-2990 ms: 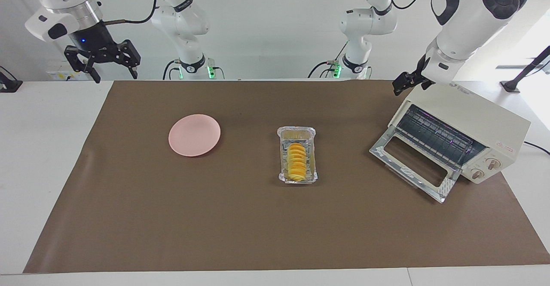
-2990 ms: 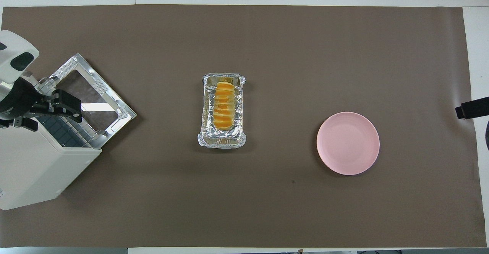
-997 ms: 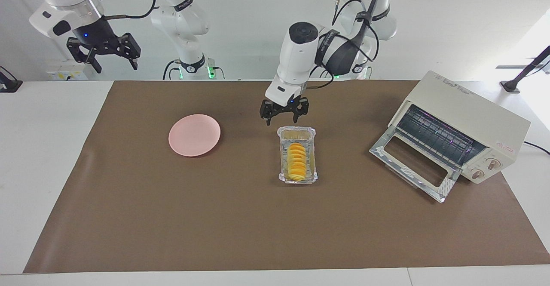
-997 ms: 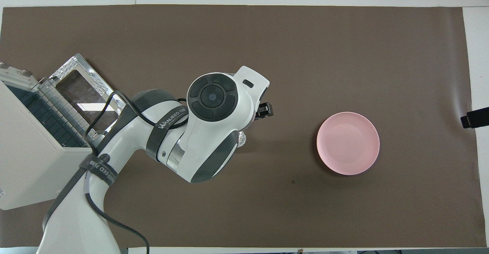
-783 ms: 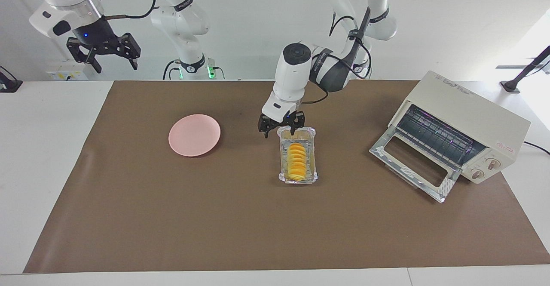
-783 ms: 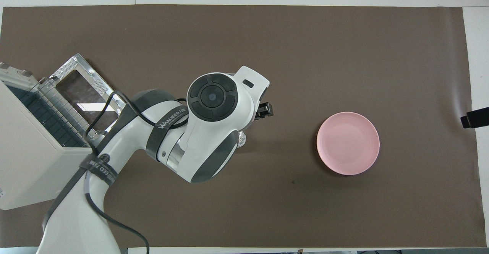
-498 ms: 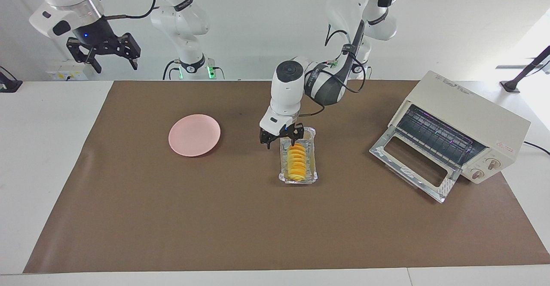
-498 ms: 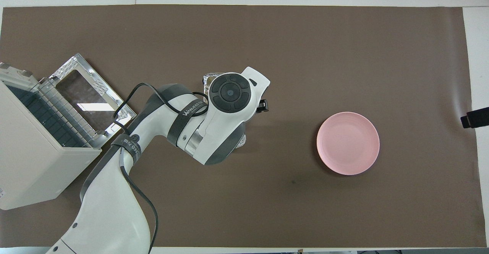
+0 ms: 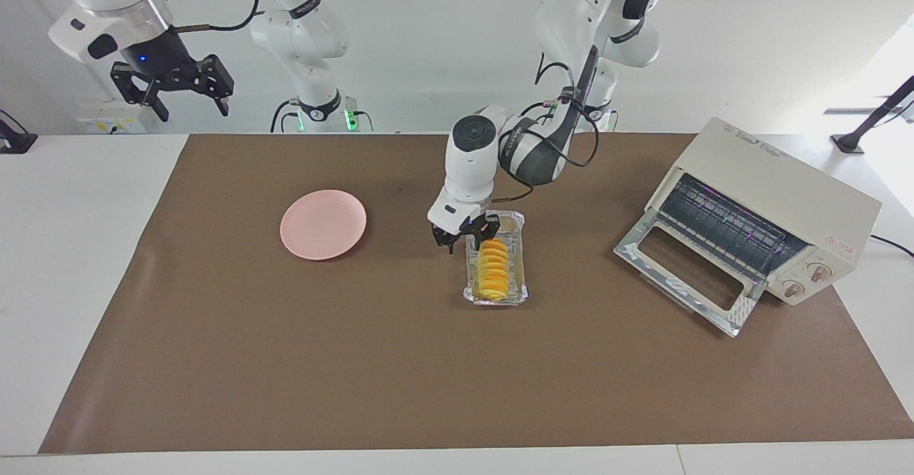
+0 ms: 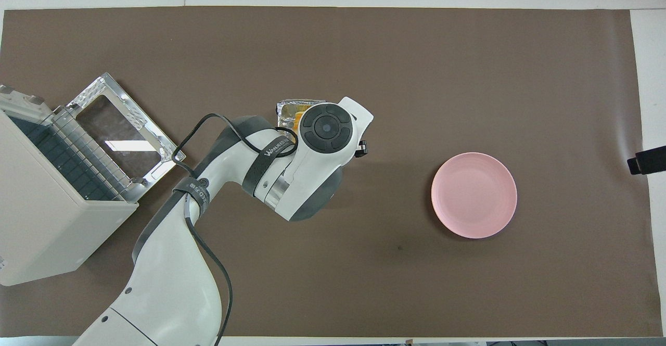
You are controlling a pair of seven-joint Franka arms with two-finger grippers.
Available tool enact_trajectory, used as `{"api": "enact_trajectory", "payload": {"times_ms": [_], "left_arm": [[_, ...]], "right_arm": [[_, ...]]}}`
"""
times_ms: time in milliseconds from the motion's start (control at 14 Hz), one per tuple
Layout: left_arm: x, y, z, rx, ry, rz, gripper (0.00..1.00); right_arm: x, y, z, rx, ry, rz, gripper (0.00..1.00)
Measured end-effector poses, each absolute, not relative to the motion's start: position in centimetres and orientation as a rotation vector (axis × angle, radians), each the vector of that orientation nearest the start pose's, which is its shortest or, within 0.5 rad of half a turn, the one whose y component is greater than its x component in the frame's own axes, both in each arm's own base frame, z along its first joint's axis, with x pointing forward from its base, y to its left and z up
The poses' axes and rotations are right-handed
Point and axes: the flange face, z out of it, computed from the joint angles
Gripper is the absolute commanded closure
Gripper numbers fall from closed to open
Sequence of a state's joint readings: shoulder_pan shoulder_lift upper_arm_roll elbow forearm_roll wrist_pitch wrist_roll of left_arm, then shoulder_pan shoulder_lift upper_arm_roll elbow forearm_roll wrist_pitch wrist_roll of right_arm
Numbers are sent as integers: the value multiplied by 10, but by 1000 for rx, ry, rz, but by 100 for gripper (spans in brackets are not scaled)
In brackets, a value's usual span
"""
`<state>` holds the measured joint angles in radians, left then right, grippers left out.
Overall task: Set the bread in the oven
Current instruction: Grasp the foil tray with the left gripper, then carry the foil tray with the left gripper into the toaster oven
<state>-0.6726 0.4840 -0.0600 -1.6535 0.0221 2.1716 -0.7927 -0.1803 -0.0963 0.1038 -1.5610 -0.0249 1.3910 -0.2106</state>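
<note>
The bread (image 9: 493,269), a ridged golden loaf, lies in a crinkled foil tray (image 9: 496,301) at mid-table. My left gripper (image 9: 469,238) is down at the tray's end nearer the robots. It is open, one finger outside the tray's wall on the right arm's side and the other inside by the loaf's end. In the overhead view the left arm covers most of the tray (image 10: 292,107). The cream oven (image 9: 775,207) stands at the left arm's end, its glass door (image 9: 685,278) dropped open. My right gripper (image 9: 171,93) waits open in the air over its own end of the table.
A round pink plate (image 9: 323,224) lies on the brown mat, beside the tray toward the right arm's end. The oven's open door (image 10: 125,135) lies flat on the mat and points toward the tray. The oven's two knobs (image 9: 807,280) face away from the robots.
My left gripper has come down from up by the oven to the tray's wall, and its jaws have narrowed. The right arm has not moved.
</note>
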Motion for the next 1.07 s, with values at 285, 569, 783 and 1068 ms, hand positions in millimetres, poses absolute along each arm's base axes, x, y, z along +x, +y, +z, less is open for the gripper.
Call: {"api": "enact_trajectory", "payload": {"times_ms": [285,569,783,1068], "left_arm": [[511,-453,321,-3176,-87,-37,96],[510,-453,319,-3160,-149,-8,100],[526,-444,351,-3096,-345,53,100],[597,-341,432,-3054,-687,1,100]], "right_arm": [[503,-39,665,-3156,-205,124,0],[503,-39,665,-3156,-205,124,0],[503,-39,665,-3156,-205,124,0],[503,-39,665,-3156,-205,124,0]]}}
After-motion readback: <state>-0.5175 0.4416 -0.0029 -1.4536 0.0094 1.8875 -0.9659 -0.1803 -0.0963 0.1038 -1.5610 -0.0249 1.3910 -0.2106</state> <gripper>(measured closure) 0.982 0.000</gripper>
